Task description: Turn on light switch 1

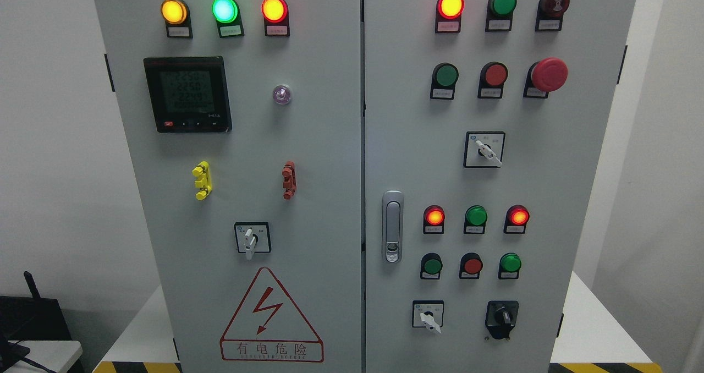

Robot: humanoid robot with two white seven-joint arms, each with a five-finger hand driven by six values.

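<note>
No hand is in view, so its fingers cannot be judged, and switch 1, probably the rotary switch (pixel 252 239) low on the left door (pixel 308 208), needs a square approach and a firm twist.

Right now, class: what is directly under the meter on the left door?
Under the meter sits a yellow clip on the bare grey door. Whatever lies behind the closed door is hidden.
</note>
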